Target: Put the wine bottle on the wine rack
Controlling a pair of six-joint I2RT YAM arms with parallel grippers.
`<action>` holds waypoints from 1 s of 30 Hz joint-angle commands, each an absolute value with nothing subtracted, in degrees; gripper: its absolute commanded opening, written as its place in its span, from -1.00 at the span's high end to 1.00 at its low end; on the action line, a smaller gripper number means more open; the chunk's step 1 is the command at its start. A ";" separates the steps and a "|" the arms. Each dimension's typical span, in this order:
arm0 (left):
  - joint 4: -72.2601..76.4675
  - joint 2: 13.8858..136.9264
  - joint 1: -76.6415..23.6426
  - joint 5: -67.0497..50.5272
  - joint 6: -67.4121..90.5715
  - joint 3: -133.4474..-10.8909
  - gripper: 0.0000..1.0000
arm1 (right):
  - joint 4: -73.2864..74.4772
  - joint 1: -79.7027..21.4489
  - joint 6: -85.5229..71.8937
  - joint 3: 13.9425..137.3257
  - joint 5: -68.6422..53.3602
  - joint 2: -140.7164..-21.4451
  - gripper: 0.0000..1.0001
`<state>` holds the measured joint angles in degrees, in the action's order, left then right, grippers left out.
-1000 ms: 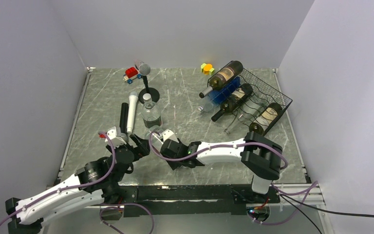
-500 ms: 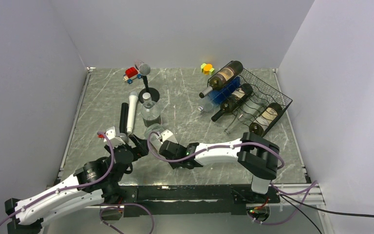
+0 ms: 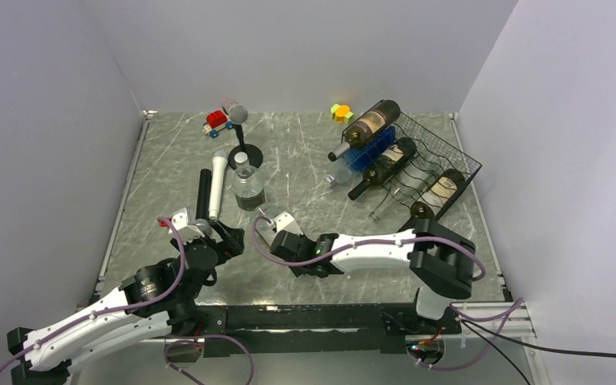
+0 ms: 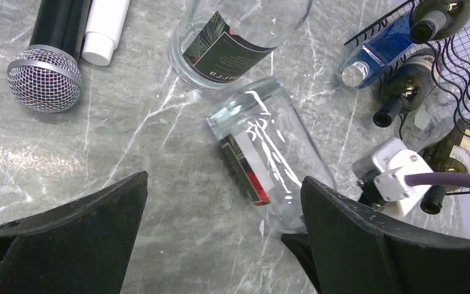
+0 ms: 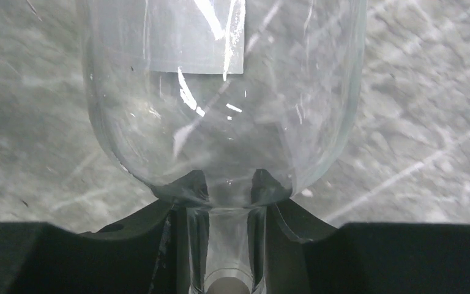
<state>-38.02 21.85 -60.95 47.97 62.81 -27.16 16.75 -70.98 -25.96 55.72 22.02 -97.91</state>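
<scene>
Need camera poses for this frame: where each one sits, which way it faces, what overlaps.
Top external: above and behind the bases, looking down across the table; both arms show, wine rack at back right.
Left wrist: on the left arm, looking down at the lying clear bottle; the open left gripper frames the bottom edge.
Right wrist: on the right arm, looking along that bottle close up; the right gripper is shut on its neck.
Shared: top and left wrist both show the rack and a microphone; both wrists show the bottle.

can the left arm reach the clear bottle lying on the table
Probably yes: the clear wine bottle lies just ahead of the open left fingers, its body bare; the right fingers grip only its neck.
</scene>
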 commanded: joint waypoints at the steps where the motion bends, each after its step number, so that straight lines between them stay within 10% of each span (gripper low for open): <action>1: -37.63 21.31 -60.82 49.68 62.49 -29.28 -0.99 | 17.22 -70.53 -25.92 58.20 27.49 -89.01 1.00; 18: -37.18 20.99 -60.82 49.60 62.14 -29.44 -0.99 | 26.95 -69.03 -28.72 61.98 35.44 -73.40 1.00; 30: -36.91 21.25 -60.82 49.44 60.78 -30.53 -0.99 | 22.22 -50.51 -33.61 61.51 47.08 -66.04 1.00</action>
